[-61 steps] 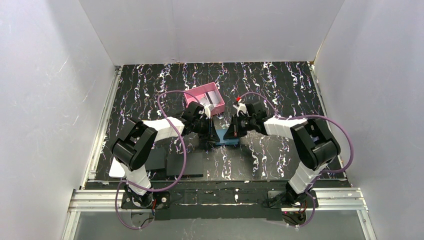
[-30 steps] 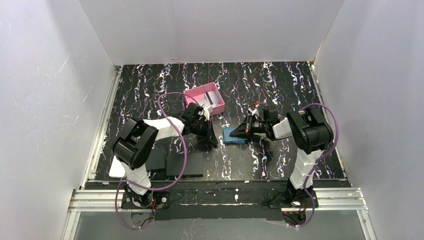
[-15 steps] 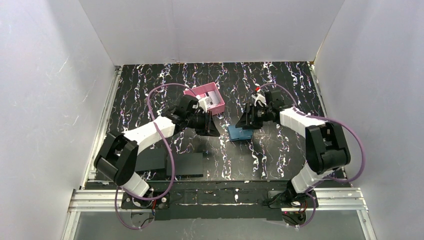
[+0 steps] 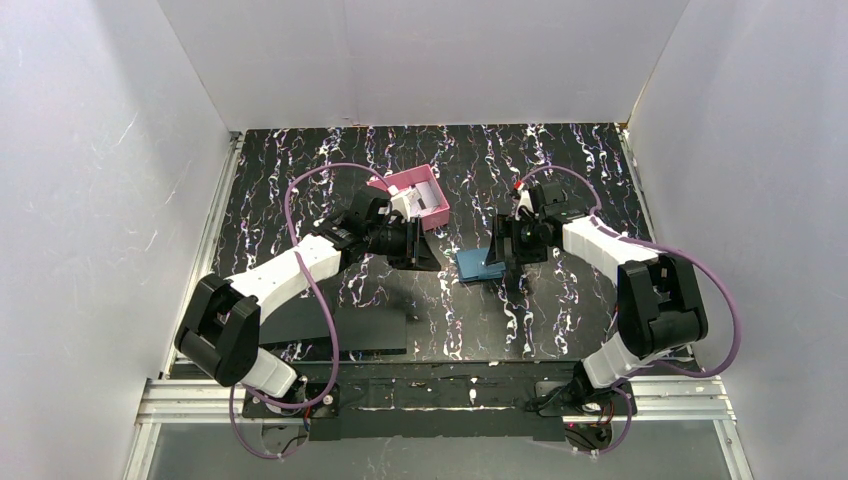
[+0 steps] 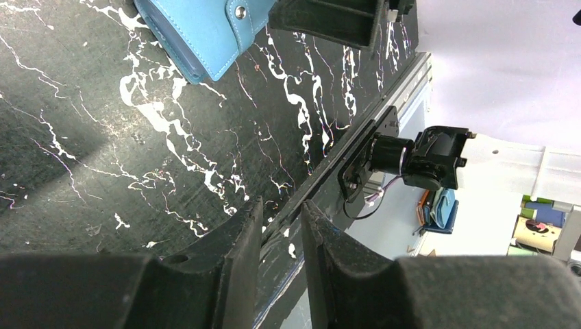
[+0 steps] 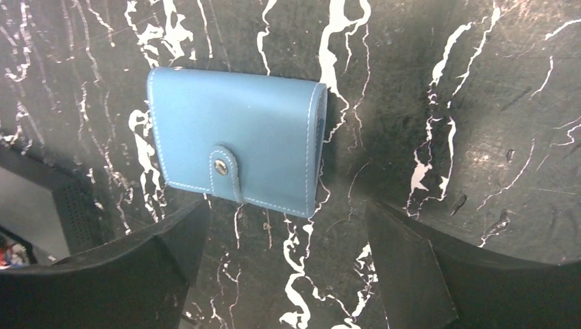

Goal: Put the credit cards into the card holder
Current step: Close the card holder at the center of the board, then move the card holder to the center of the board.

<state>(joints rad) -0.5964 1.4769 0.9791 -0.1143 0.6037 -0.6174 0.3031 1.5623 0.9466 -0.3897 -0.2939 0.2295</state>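
Note:
The pink card holder stands at the middle back of the mat, and a white credit card lies inside it. My left gripper hovers just in front of the holder. In the left wrist view its fingers stand a narrow gap apart with only the mat between them. My right gripper hangs over the right end of the blue case. The right wrist view shows that gripper wide open above the shut case, without touching it.
Two flat black pads lie at the near left, partly under my left arm. White walls close in the mat on three sides. A metal rail runs along the near edge.
Both grippers have opened, the right one wide and the left only a little. The right gripper moved to the right. The left arm rose.

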